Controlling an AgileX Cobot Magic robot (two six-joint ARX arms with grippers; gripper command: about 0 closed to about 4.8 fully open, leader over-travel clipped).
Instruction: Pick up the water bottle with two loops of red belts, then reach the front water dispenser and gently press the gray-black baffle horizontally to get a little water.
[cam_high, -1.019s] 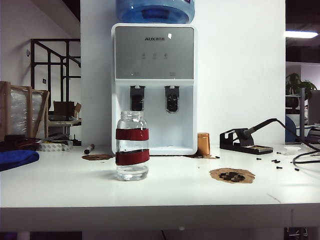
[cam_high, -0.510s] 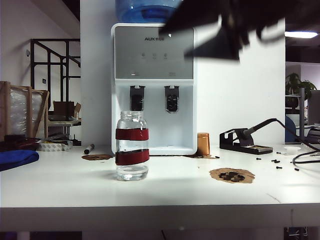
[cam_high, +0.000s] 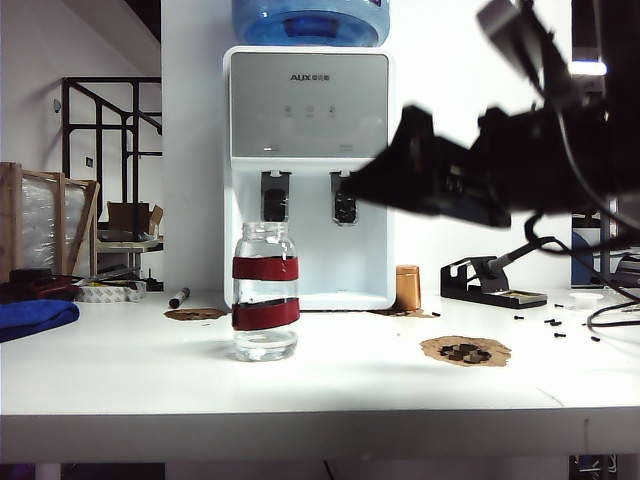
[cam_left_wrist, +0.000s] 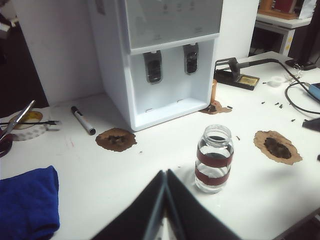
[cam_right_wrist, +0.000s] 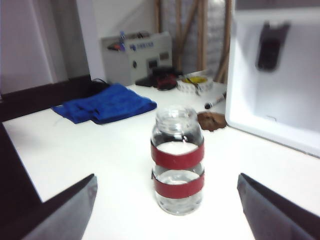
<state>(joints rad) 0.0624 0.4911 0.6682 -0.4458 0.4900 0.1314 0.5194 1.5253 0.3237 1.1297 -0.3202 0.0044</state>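
Currently approach step: right end effector (cam_right_wrist: 165, 200) spread wide, facing the water bottle (cam_high: 265, 291), upright on the surface (cam_high: 320, 385) before the water dispenser (cam_high: 308, 170). Left end effector (cam_left_wrist: 165, 190) apparently pressed together, idle. Next: straddle bottle, close.

The right arm (cam_high: 520, 150) is black and blocky, with dark cables looping off it; both hands have flat, dark, wedge-shaped fingers (cam_right_wrist: 65, 207).

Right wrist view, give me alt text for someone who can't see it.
The water bottle with two red bands stands upright on the white table, centred between the open right gripper. A blue cloth lies behind; the water dispenser stands alongside.
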